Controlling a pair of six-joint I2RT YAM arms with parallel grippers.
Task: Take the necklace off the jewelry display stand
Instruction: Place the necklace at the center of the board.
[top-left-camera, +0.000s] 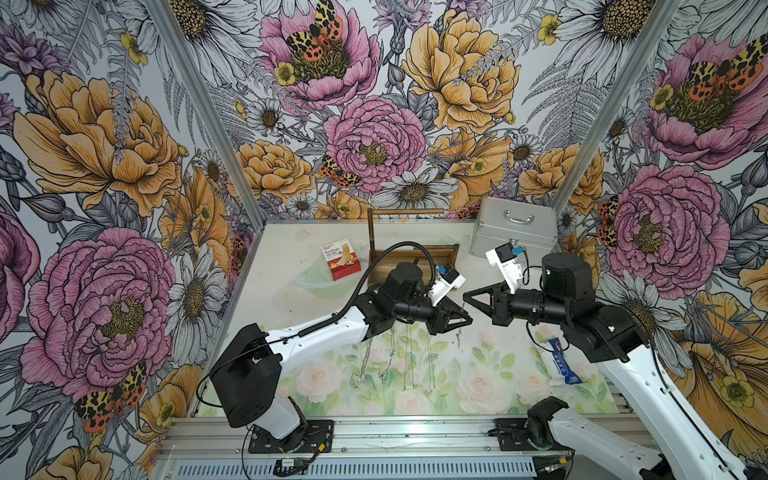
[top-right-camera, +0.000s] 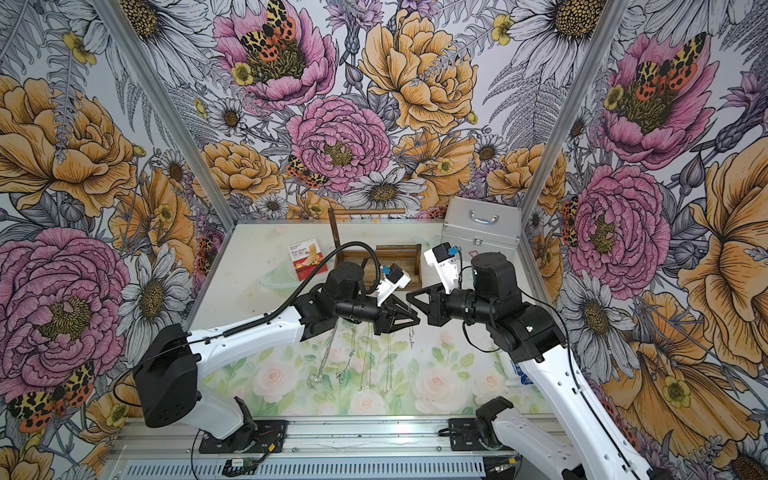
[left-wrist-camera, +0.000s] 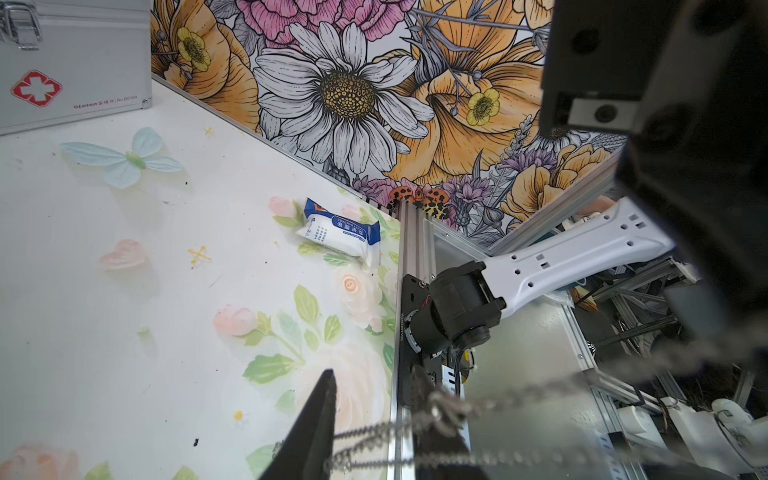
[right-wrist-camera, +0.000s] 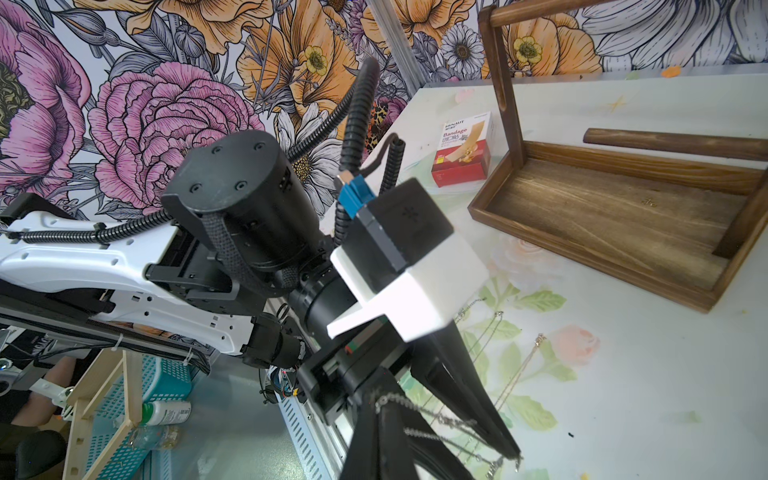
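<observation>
Reading from the left, the jewelry display stand (top-left-camera: 370, 237) stood upright near the back of the counter (top-left-camera: 286, 303), its top rod (top-left-camera: 405, 212) bare. Several other chains (top-left-camera: 409, 365) lay stretched on the counter nearer me, beneath my left arm. So I judged the lift-off itself done and the step in hand a handover in mid-air. The left fingers (top-left-camera: 468, 320) were a little way below the right ones above the middle of the counter. In the left wrist view they stood partly apart, with strands of the necklace (top-left-camera: 459, 336) running across the gap between them, not yet pinched. The necklace hung well clear of the stand, one end dangling below the left fingers. The right fingers (top-left-camera: 467, 296) were together, and the chain seemed caught at their tip. Next, I reckoned, the left fingers needed to clamp on the chain before the right ones let go, then lower it beside the others without tangling.
</observation>
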